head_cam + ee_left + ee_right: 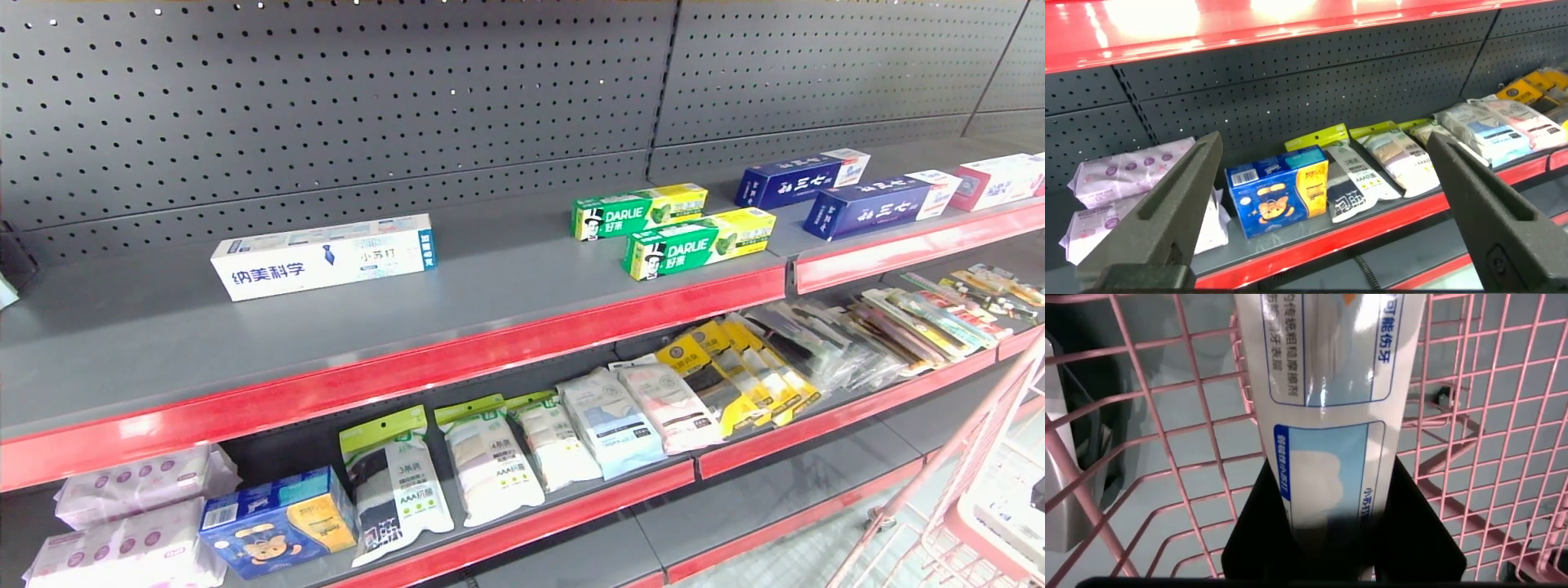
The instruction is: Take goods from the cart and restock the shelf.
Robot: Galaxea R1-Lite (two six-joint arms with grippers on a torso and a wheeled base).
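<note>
Store aisle, grey pegboard shelf (490,278) with red edging along the front. The right gripper (1331,502) is down inside the pink wire cart (1503,416), clamped tight on a long white toothpaste box (1323,367) with a blue panel on it. The left gripper (1323,143) has its fingers spread wide with nothing between them. It hangs in front of the lower level, facing a blue cartoon box (1276,189), with purple wrapped packs (1127,171) just beside that and green-tabbed bags (1360,167) on the other side. On the top level a similar white box (322,257) lies flat, well apart from two green boxes (698,242), with navy boxes (800,178) farther right.
</note>
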